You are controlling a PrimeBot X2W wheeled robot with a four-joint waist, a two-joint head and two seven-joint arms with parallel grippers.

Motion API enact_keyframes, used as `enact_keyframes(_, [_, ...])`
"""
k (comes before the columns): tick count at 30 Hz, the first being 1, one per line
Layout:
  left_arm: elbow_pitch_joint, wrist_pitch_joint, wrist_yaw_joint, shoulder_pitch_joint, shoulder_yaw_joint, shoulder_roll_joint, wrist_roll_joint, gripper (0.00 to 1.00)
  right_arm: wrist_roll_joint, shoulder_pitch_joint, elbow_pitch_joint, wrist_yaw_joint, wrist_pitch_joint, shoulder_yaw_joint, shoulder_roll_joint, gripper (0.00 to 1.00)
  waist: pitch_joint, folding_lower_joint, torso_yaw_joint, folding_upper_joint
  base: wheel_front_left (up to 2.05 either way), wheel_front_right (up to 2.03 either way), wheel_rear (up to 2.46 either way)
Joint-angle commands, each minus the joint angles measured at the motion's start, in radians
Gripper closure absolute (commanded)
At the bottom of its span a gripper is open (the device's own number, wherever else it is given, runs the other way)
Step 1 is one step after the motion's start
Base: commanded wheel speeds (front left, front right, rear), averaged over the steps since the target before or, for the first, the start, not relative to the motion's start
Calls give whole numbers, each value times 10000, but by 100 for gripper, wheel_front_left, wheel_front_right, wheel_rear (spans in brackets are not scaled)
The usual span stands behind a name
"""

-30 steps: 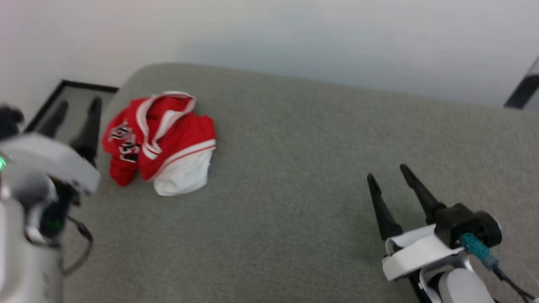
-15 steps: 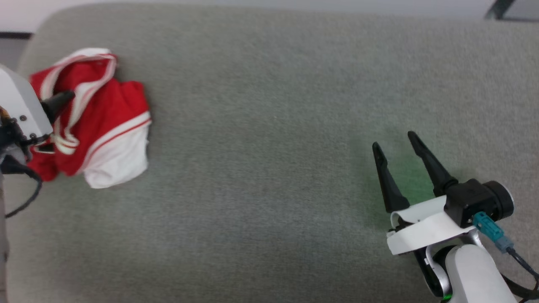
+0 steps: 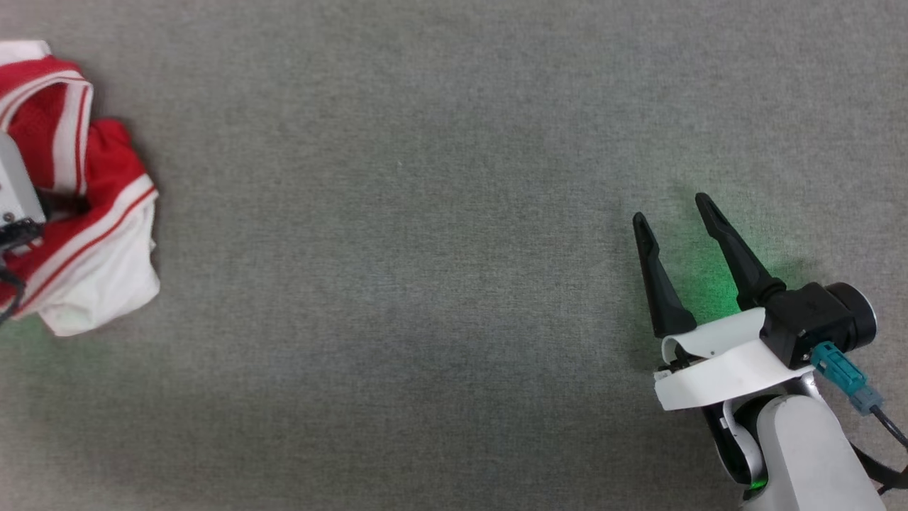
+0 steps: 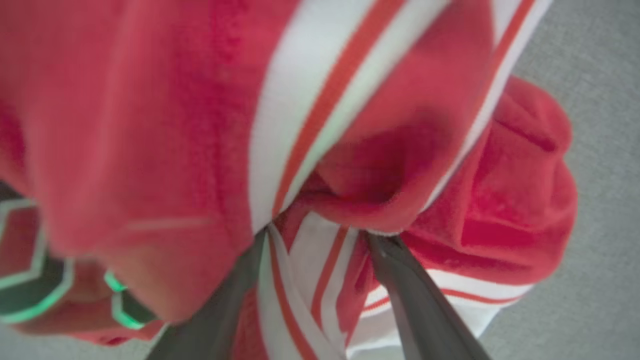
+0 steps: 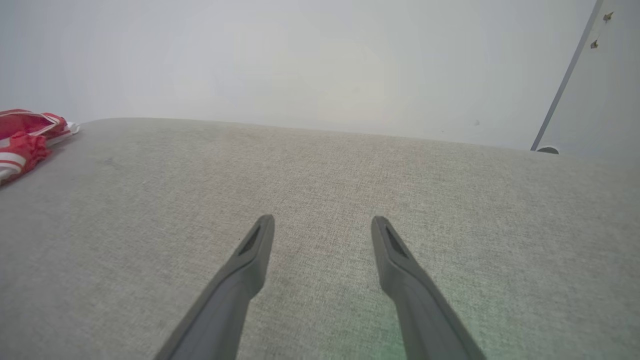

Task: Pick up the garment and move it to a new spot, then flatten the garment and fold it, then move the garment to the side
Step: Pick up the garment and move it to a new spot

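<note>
My left gripper sat spread over the garment, soft, light and bunched at far left; I judged the striped trim between its jaws the best hold.

No text, number or brand can be read. The garment carries parts of dark characters with pale outlines. In the left wrist view they sit at the garment's lower left edge. They are blurred and cut off by its red folds, so no letter or digit can be made out.
</note>
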Motion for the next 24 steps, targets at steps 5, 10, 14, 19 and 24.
enact_keyframes(5, [705, -201, -11, 285, -265, -606, -59, 52, 61, -175, -101, -10, 104, -51, 44, 0, 260, 0, -112, 0, 0, 0, 0])
enact_keyframes(10, [751, -454, -219, 13, -295, -528, -80, 100, 74, -113, -25, -10, 144, -46, 60, 0, -89, 0, 71, 0, 0, 0, 0])
enact_keyframes(14, [471, -701, -340, -301, -323, -370, 19, 100, 123, 26, 58, -10, 150, -54, 62, 0, -448, 0, 196, 0, 0, 0, 0])
enact_keyframes(19, [-93, -1421, -552, -655, -454, -88, 330, 100, 177, 284, 208, -10, 180, -38, 55, 0, -1210, 0, 399, 0, 0, 0, 0])
enact_keyframes(24, [-734, -2101, -677, -935, -704, -101, 617, 100, 299, 681, 304, -10, 223, -107, 67, 0, -2038, 0, 639, 0, 0, 0, 0])
